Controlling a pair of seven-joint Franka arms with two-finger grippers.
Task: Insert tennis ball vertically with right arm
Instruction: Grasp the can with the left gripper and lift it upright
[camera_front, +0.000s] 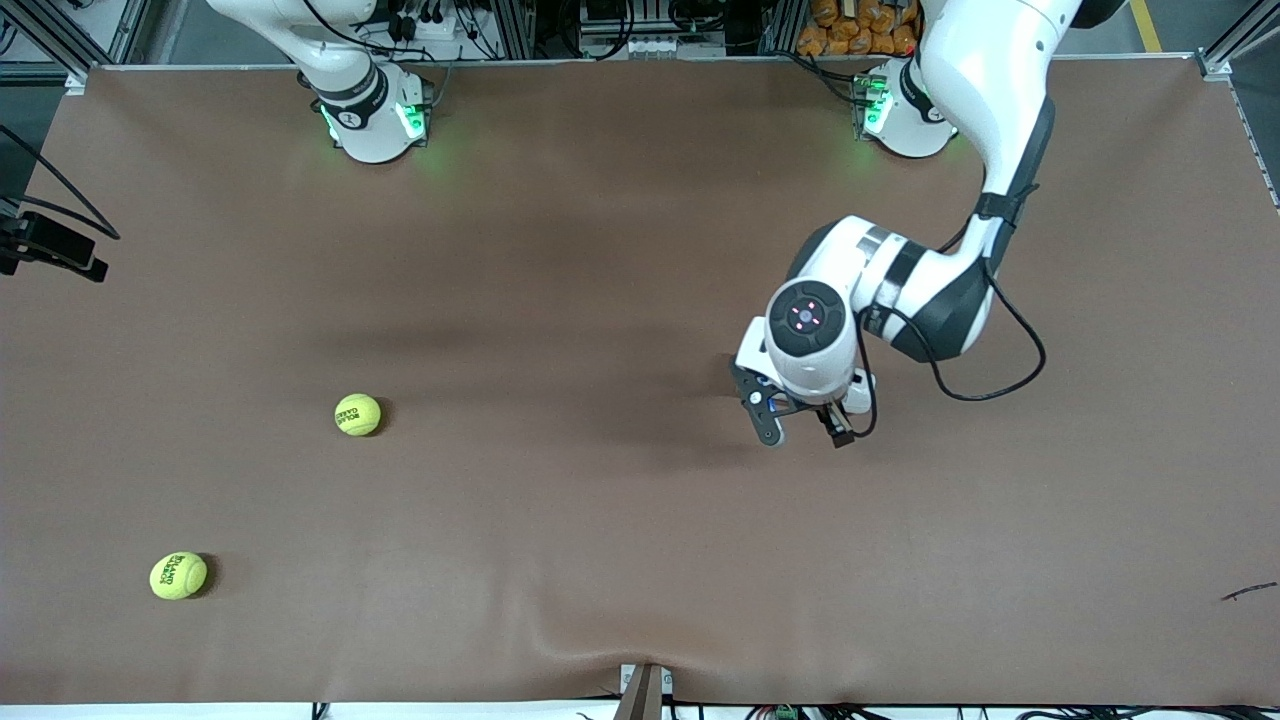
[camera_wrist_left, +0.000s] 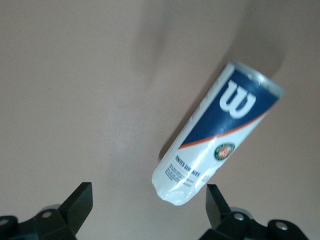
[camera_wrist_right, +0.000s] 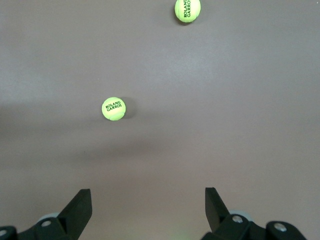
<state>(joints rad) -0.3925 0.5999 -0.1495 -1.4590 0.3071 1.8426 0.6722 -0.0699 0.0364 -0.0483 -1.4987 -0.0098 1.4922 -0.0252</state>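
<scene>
— Yellow-green felt is seen on two tennis balls lying on the brown table (camera_front: 640, 250). Where are they placed?

— Both are toward the right arm's end. The farther ball (camera_front: 357, 414) lies apart from the nearer ball (camera_front: 178, 575). Neither is touched.

— How is such a ball expected to handle?

— It is judged light and a little springy, with a fuzzy surface that should not slip. It can roll, so it should be taken across its middle from above.

— And the grippers?

— The right gripper (camera_wrist_right: 147, 207) is held high over the table with its fingers spread wide and nothing between them. The left gripper (camera_wrist_left: 150, 205) is also wide and empty, hanging over a white and blue ball can (camera_wrist_left: 217, 134); that arm is moving down to it.

— Is the can standing?

— It cannot be told surely.
</scene>
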